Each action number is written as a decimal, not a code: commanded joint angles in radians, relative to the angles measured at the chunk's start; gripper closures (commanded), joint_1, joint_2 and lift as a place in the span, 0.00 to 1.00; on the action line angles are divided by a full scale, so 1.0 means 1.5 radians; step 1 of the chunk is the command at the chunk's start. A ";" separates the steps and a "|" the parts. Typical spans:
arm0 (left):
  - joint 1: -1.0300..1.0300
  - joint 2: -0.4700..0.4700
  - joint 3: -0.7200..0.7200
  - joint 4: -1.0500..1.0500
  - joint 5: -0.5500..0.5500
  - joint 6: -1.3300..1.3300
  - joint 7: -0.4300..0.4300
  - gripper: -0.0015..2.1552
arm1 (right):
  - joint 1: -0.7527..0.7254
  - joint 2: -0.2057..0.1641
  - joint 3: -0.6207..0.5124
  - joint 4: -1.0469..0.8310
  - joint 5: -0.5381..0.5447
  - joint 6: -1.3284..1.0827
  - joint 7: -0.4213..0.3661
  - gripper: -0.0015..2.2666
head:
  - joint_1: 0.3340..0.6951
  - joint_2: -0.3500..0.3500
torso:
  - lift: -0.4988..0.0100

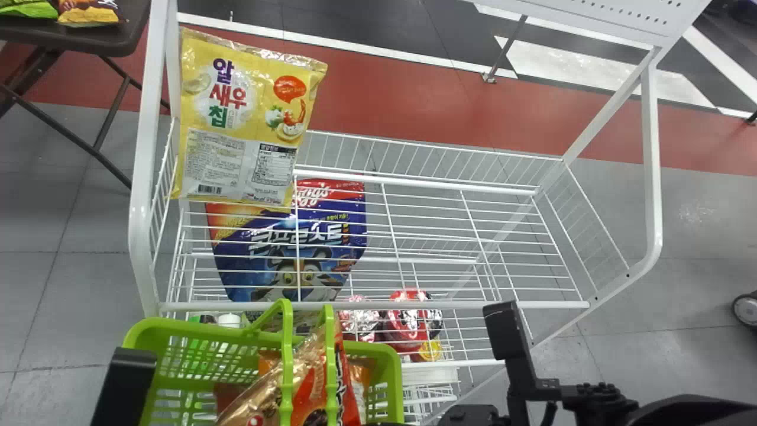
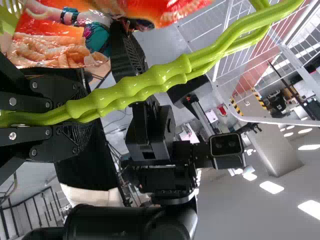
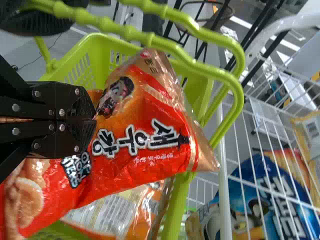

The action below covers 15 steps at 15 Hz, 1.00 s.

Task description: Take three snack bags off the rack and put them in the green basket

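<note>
- Left gripper (image 2: 90,118): closed on the green handles (image 2: 145,86), fingers clamped round them. Looks like this arm's job is steadying the basket.
- Yellow snack bag (image 1: 236,118): at the rack's (image 1: 414,305) left end, upright, not taken off. Nobody has hold of it. Likely counts as work left.
- Blue bag (image 1: 331,228): lower in the rack, seen through the wires, below the yellow one in the head view. Can't tell if it's one of the three wanted.
- Green basket (image 1: 177,328): just in front of the rack, handles up, bags inside.
- Second snack bag (image 3: 112,215): in the basket, under the red one. Reads as done.
- Red snack bag (image 3: 135,165): top part pokes up past the rim by the handles, rest down in the basket. Basically placed, needs letting go.
- Right gripper (image 3: 94,120): fingers pressed nearly together at the red bag, seemingly pinching its middle.
- Progress, my call: two bags in or as good as in, one to go, probably the yellow. Exact count unsure, more could sit underneath.
</note>
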<state>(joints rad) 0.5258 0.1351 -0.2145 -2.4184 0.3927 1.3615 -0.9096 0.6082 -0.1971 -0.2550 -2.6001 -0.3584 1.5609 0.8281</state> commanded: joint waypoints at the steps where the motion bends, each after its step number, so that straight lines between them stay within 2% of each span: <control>1: 0.001 0.000 0.000 0.001 0.000 0.000 0.000 0.74 | 0.001 0.003 -0.027 -0.006 -0.049 0.008 0.017 0.99 | 1.00 0.00 | 0.94; 3: 0.002 0.000 -0.005 0.000 -0.002 -0.002 0.000 0.74 | 0.001 0.007 -0.015 0.009 -0.048 0.008 0.034 0.99 | 1.00 0.00 | 0.94; 5: 0.002 0.001 -0.007 0.001 -0.003 -0.002 -0.001 0.74 | -0.001 0.008 -0.008 0.039 -0.050 0.008 0.061 0.88 | 1.00 0.00 | 0.94; 6: 0.001 0.000 -0.007 0.001 -0.003 -0.002 0.000 0.74 | -0.001 0.007 -0.012 0.040 -0.049 0.008 0.065 0.65 | 1.00 0.00 | 0.94; 8: 0.000 0.000 -0.008 0.001 -0.003 -0.002 0.000 0.74 | -0.001 0.008 -0.041 0.039 -0.044 0.008 0.061 0.00 | 1.00 0.00 | 0.94; 15: 0.004 0.001 -0.016 -0.004 -0.005 -0.002 0.001 0.74 | -0.006 0.016 -0.167 0.040 -0.015 0.008 0.054 0.02 | 1.00 0.00 | 0.94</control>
<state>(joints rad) 0.5322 0.1365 -0.2319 -2.4219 0.3869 1.3584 -0.9091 0.6036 -0.1741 -0.4770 -2.5438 -0.3856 1.5609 0.9096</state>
